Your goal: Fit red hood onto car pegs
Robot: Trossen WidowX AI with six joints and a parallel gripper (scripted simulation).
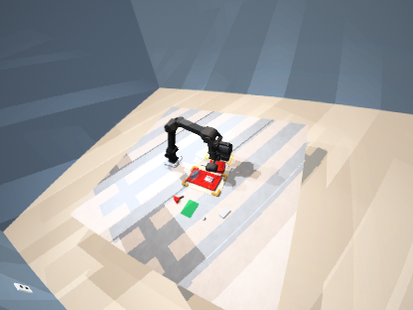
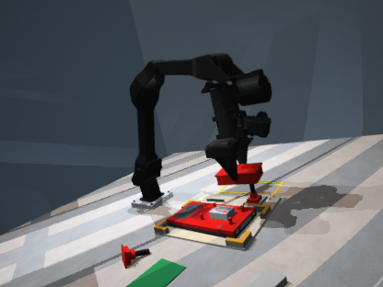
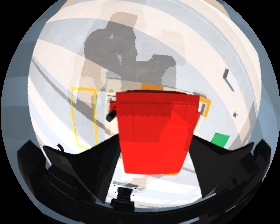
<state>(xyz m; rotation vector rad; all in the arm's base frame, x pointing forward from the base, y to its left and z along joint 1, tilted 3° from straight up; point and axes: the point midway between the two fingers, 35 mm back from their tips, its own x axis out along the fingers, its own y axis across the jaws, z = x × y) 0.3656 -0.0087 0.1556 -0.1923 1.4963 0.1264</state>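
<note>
The red hood (image 2: pixel 250 175) (image 3: pixel 157 150) is held in the air, its roof up and roughly level. My gripper (image 2: pixel 240 169) (image 3: pixel 155 137) is shut on the hood, with a finger at either side. The red chassis (image 1: pixel 195 180) (image 2: pixel 209 223) sits in the jig (image 2: pixel 237 242) with orange corners. The grey engine block (image 1: pixel 209 179) (image 2: pixel 222 212) is on its deck, and short red pegs (image 2: pixel 230 220) stand around it. In the exterior view the hood is above and behind the chassis, clear of the pegs. In the wrist view the hood hides most of the chassis; its corner holes cannot be made out.
A red-footed black-handled piece (image 2: pixel 254 199) stands by the jig's back edge, below the hood. A similar piece (image 1: pixel 177 200) (image 2: pixel 127 256) lies in front. A green sheet (image 1: pixel 190 209) (image 2: pixel 157 274) and a grey block (image 1: pixel 224 213) lie farther forward. A yellow outline (image 3: pixel 95 117) is beyond the jig.
</note>
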